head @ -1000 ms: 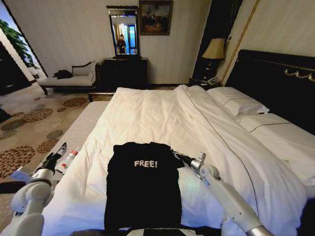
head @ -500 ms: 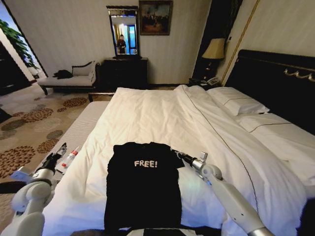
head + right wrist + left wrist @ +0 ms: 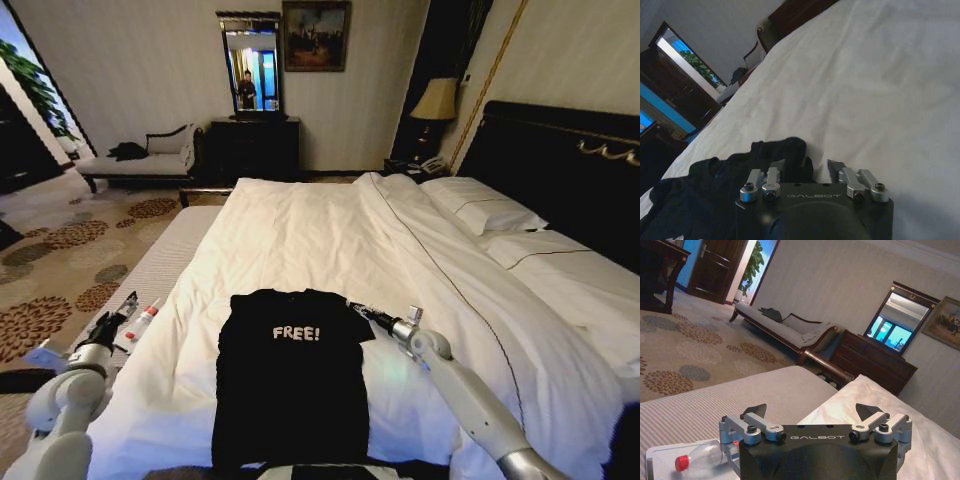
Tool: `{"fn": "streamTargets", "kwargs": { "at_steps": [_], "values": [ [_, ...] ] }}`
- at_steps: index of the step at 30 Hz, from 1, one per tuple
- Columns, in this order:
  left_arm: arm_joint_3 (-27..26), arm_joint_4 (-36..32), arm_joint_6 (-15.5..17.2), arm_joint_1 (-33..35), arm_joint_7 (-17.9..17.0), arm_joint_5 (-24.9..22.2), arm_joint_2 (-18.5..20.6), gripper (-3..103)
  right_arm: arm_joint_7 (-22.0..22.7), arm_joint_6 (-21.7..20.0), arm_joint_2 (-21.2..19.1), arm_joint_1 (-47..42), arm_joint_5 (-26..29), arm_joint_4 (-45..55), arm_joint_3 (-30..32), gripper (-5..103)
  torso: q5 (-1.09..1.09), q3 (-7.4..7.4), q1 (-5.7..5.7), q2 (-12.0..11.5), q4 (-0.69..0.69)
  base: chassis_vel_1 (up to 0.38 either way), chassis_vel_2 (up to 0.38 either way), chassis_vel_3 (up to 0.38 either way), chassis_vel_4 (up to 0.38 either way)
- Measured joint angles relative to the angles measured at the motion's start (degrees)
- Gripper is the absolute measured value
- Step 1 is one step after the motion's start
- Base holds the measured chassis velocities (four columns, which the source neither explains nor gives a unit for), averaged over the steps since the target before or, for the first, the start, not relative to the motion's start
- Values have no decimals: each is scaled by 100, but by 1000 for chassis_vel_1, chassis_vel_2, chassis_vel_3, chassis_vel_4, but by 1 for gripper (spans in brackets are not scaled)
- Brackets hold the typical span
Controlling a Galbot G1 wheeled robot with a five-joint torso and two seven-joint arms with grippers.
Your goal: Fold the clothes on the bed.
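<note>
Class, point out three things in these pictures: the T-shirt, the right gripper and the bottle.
T-shirt (image 3: pixel 290 375): head view, on the chest below the lettering.
Right gripper (image 3: pixel 355 310): head view, at the tips of its jaws beside the shirt's sleeve.
Bottle (image 3: pixel 700 456): left wrist view, on its clear body.

T-shirt (image 3: pixel 290 375) chest: "FREE!" in white capitals, read in the head view.
Left gripper (image 3: pixel 812 415) housing: "GALBOT" in pale letters across the black body, in the left wrist view.
Right gripper (image 3: pixel 810 167) housing: "GALBOT" in faint letters on the black body, in the right wrist view.
</note>
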Motion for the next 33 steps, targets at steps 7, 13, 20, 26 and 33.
{"fn": "streamTargets", "kwargs": {
  "at_steps": [7, 13, 20, 26, 33],
  "values": [
    [7, -9, 0, 8, 0, 4, -9, 100, -589, -153, -12, -116, -91, 17, 73, 75, -1, 0, 0, 0, -1, 0, 0, 0, 0],
    [5, -18, 0, 13, -2, 6, -6, 100, -1039, -40, -1, -122, -212, 4, 81, 96, -1, 0, 0, 0, 0, 0, 0, 0, 0],
    [-14, -19, 0, 20, -4, 6, -3, 100, -1390, 64, 3, -105, -298, -35, 80, 90, -1, 0, 0, 0, 0, 0, 0, 0, 0],
    [-11, -21, -2, 27, -6, 29, -30, 100, -1668, 186, -9, -93, -464, -101, 80, 69, -1, 0, 0, 0, 0, 0, 0, 0, 0],
    [2, -22, -7, 30, -6, 50, -54, 100, -1823, 306, -27, -87, -762, -178, 86, 47, -1, 0, 0, 0, 0, 0, 0, 0, 0]
  ]
}}
